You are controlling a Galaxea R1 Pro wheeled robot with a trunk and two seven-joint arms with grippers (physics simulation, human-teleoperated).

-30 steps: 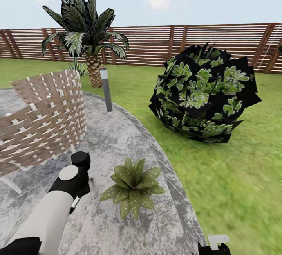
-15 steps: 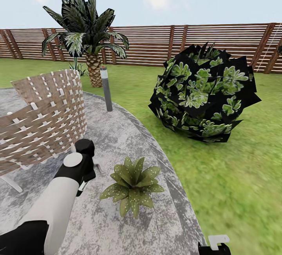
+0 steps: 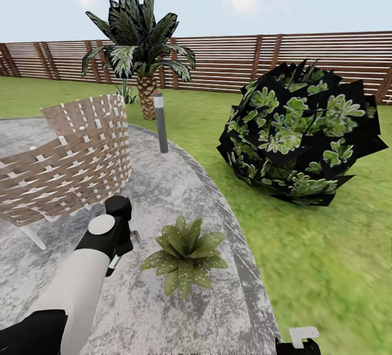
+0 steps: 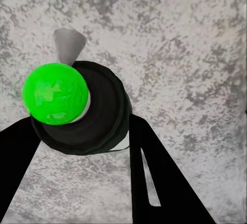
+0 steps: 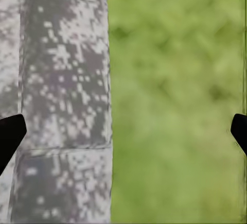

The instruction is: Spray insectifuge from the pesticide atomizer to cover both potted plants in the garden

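Head view: my left gripper (image 3: pixel 121 233) over stone patio (image 3: pixel 163 191), just beside potted plant (image 3: pixel 185 255) near patio's grass edge.
Left wrist view: fingers (image 4: pixel 159 177) squeeze pesticide atomizer (image 4: pixel 77 108).
Right wrist view: my right gripper (image 5: pixel 123 134) spread wide, over patio edge and grass (image 5: pixel 175 100).

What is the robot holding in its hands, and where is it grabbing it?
The left gripper holds the pesticide atomizer, its fingers clamped on the dark round body below the green top. The right gripper is open and holds nothing.
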